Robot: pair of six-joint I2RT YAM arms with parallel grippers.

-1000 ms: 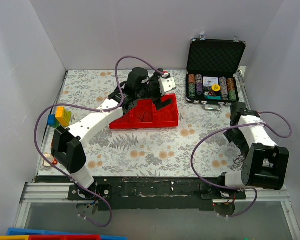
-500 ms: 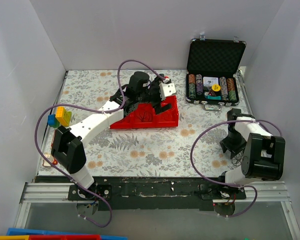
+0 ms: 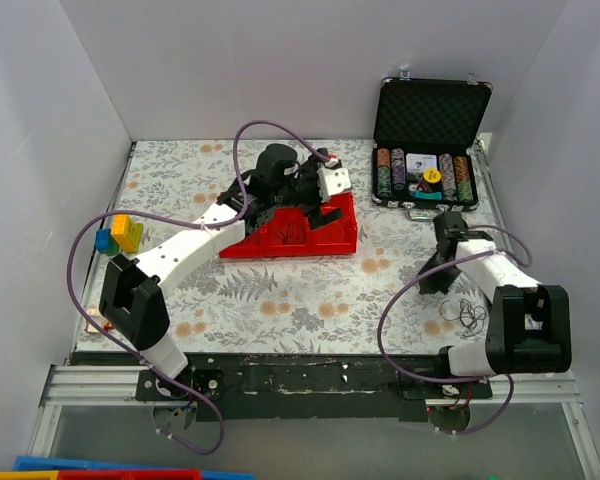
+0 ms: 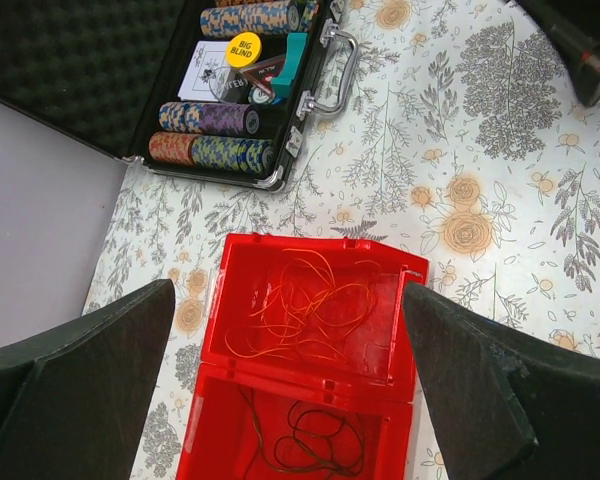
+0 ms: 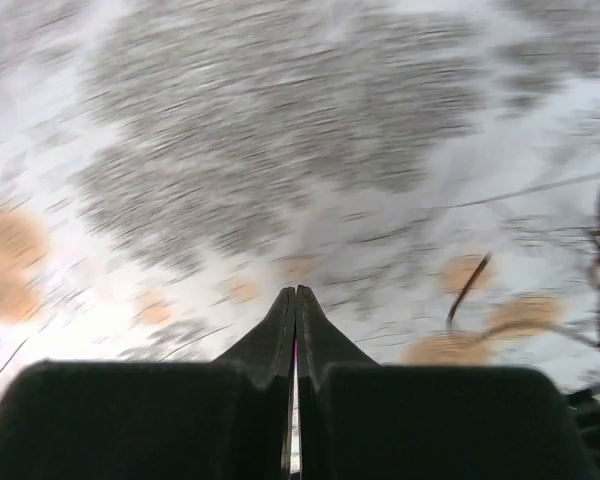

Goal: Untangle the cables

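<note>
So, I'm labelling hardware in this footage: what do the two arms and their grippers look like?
The left arm and right arm share white link shells and boxy black joint housings, each trailed by a thick lilac hose. The left gripper and right gripper are matte black, with two wedge-shaped fingers tapering to thin tips.

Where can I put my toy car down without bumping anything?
The flowery table is bare in front of the red tray, toward the near edge. The back left corner, behind the colored blocks, is bare too. The right side is crowded: chip case, right arm, loose wire loops.
</note>
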